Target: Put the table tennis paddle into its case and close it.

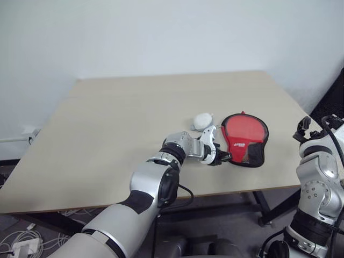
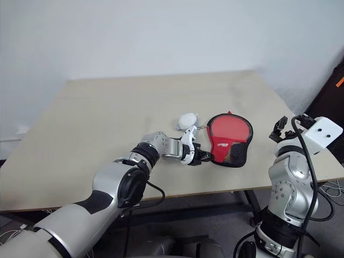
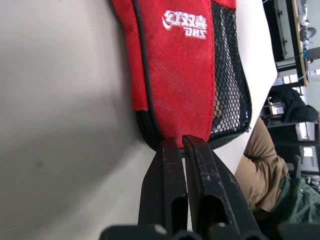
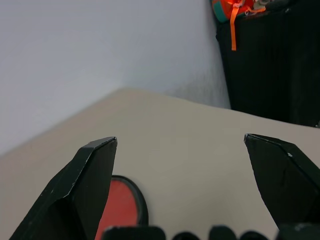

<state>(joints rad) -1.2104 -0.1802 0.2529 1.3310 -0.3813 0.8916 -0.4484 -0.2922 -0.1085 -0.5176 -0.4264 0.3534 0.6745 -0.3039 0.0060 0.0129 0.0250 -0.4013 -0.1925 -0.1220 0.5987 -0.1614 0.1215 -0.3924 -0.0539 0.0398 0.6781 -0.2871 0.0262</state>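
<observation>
Take the case (image 1: 245,138) as your landmark: it lies flat on the table (image 1: 107,140) near the front edge, its round red face toward the far side and its black mesh handle end toward you, so its long axis runs from the near edge away from you, leaning slightly to the right. Your left gripper (image 3: 182,150) meets the case at that near, narrow end, coming in from the left, with its two black fingers (image 3: 167,170) pressed together on the black trim at the corner of the mesh. It therefore is at the case's handle end. A grey-white pouch (image 1: 202,121) rests just beside the case, on its far left. Your right gripper (image 4: 180,165) hangs well to the right of the case and above the table, its fingers spread wide with nothing between them. The paddle cannot be told apart from the case here; whether it already sits inside is not clear. The left arm is the nearer one, so any pull at the case's edge likely starts there.
</observation>
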